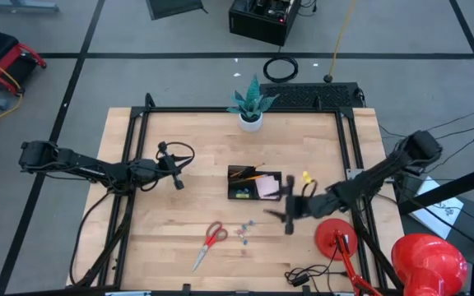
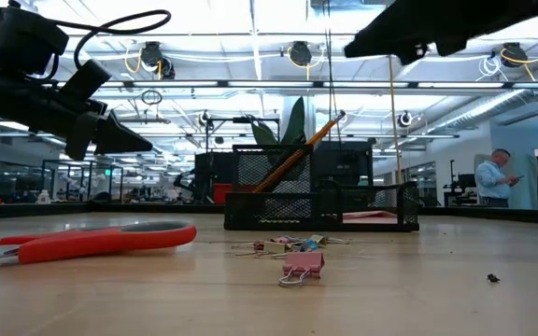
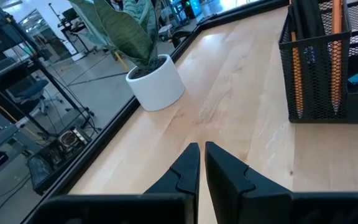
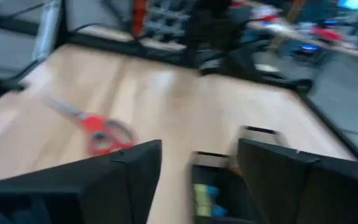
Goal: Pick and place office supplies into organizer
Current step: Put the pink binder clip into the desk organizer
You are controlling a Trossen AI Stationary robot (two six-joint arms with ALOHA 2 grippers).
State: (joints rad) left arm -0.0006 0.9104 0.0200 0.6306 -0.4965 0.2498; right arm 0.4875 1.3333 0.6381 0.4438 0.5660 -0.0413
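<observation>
The right gripper [image 1: 287, 207] is hovering wide open and empty at four o'clock from the organizer [image 1: 254, 183], which is sitting mid-table with the pencil [image 2: 297, 152] leaning inside. The scissors [image 1: 210, 243] and clips [image 1: 243, 232] are lying toward six o'clock. The left gripper [image 1: 177, 179] is waiting at nine o'clock, fingers nearly touching, holding nothing.

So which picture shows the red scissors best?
The high view: the whole scissors lie in plain sight on the table. The low view shows them side-on at the picture's edge. The right wrist view shows them blurred. The left wrist view misses them.
</observation>
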